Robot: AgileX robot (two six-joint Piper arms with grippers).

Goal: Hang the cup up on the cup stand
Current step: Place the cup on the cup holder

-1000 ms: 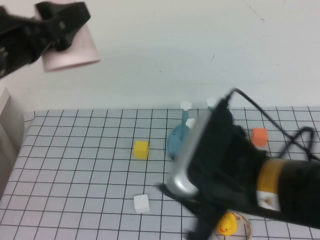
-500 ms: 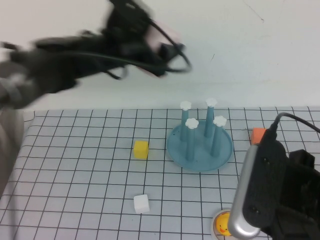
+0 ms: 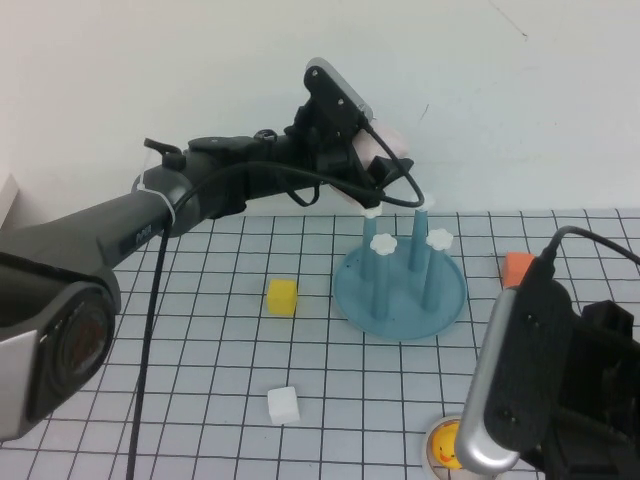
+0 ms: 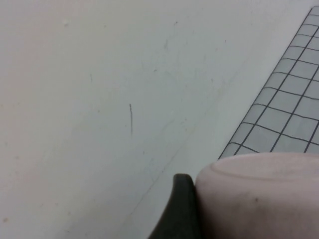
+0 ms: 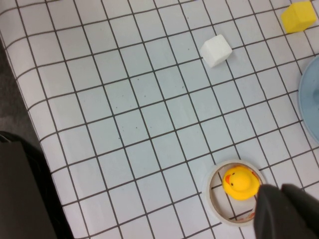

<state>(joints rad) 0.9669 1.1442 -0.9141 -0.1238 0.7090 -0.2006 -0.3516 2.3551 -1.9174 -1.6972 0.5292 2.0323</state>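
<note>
The pale pink cup (image 3: 386,148) hangs in the air just above the rear pegs of the cup stand (image 3: 400,300), a teal dish with blue pegs and white flower caps. My left gripper (image 3: 362,165) is shut on the cup, reaching in from the left. In the left wrist view one dark finger (image 4: 180,209) presses against the side of the cup (image 4: 259,194). My right gripper (image 5: 282,193) is shut and holds nothing, high at the near right, above the ring with the yellow duck (image 5: 240,182). The right arm (image 3: 540,390) fills the high view's lower right corner.
On the grid mat lie a yellow cube (image 3: 282,297), a white cube (image 3: 283,405) and an orange cube (image 3: 517,268). The duck ring (image 3: 445,445) sits near the front edge, partly behind the right arm. A white wall rises behind the mat.
My left arm has swung right with the cup, from the far left to above the stand. The right arm pulled back to the near right corner, then stayed still.
</note>
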